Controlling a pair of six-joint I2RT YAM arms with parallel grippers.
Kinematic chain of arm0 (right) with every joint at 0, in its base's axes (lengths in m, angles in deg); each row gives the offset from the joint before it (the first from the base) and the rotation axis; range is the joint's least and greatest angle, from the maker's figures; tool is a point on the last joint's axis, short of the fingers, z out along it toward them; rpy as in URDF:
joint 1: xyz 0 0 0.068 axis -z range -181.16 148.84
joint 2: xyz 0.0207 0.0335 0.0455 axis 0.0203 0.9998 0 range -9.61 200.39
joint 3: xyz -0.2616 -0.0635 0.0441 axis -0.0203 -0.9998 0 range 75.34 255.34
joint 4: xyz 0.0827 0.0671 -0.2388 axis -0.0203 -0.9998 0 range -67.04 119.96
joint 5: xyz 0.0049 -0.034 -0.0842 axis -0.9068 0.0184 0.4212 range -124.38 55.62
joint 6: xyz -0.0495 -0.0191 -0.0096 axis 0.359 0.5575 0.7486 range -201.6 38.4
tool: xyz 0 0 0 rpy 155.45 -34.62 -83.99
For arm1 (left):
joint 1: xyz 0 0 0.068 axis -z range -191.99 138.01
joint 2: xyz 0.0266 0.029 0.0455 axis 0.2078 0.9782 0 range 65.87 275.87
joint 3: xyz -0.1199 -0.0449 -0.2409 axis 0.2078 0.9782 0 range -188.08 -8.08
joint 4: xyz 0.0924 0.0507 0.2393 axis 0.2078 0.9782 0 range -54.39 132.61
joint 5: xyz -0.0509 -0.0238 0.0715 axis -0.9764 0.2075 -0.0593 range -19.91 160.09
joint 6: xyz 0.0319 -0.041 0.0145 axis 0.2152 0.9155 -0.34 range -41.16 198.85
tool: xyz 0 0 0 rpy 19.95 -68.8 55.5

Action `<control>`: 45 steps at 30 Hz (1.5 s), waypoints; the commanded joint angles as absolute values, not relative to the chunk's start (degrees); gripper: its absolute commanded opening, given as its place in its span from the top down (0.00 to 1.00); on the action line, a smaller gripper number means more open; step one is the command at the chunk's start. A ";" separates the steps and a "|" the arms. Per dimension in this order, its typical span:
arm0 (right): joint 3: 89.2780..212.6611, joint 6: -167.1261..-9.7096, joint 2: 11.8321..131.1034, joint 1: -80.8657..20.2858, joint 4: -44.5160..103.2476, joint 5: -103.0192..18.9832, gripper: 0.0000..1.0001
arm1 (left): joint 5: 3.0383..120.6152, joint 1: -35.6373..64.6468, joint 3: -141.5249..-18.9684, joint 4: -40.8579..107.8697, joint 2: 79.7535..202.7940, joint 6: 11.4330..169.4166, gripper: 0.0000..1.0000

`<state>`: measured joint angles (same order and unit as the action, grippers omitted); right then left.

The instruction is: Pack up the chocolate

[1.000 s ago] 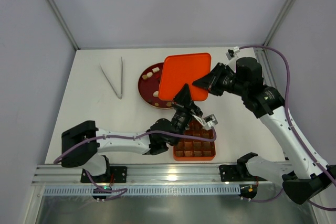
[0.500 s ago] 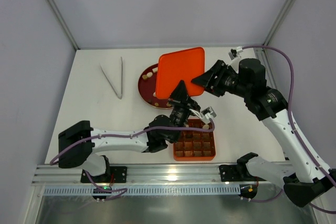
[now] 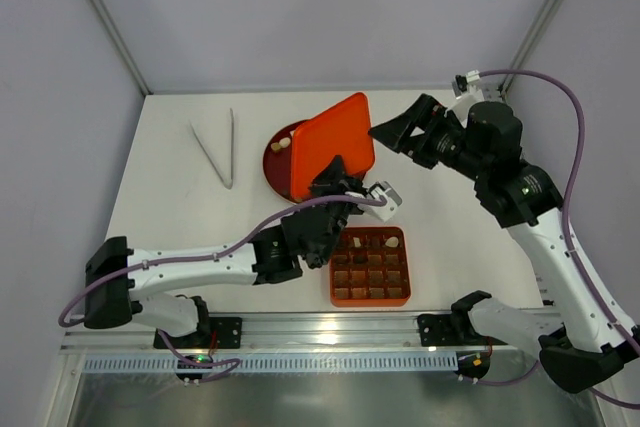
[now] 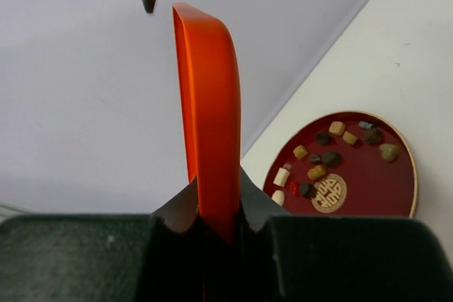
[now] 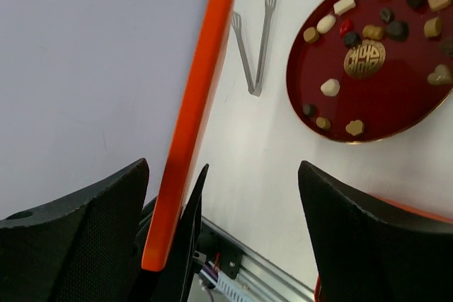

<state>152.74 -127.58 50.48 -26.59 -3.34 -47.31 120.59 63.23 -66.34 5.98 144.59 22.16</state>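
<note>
The chocolate [image 4: 327,158] lies as small cream, caramel and dark pieces on a round dark-red plate [image 4: 386,189], also seen in the right wrist view as chocolate [image 5: 374,32] on the plate [image 5: 318,61]. A few pieces [image 3: 392,242] sit in the top row of the orange-red gridded tray [image 3: 371,292]. My left gripper [image 4: 216,192] is shut on the lower edge of the orange-red lid [image 4: 211,97] and holds it up on edge. From above, the lid [image 3: 330,142] hides most of the plate [image 3: 275,159]. My right gripper [image 3: 393,133] is open, just right of the lid, touching nothing.
Metal tongs [image 3: 217,147] lie at the back left of the table, also seen in the right wrist view [image 5: 255,40]. Grey walls stand close on both sides. The arm bases and a metal rail [image 3: 300,332] run along the near edge.
My right gripper has opened, let go of the lid and drawn back to the right. My left gripper has tilted the lid up on edge and carried it left.
</note>
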 commanded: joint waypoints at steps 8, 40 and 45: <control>158.57 -121.42 48.40 -24.37 -1.24 -39.74 0.03 | 117.38 62.71 -73.73 34.80 139.79 54.13 1.00; 126.68 -119.22 37.68 -16.98 -3.79 -38.33 0.05 | 68.41 35.37 -48.79 11.82 126.60 155.65 1.00; 123.42 -119.83 35.48 -16.98 -4.67 -38.95 0.05 | 74.03 39.50 -41.48 2.13 127.48 158.29 1.00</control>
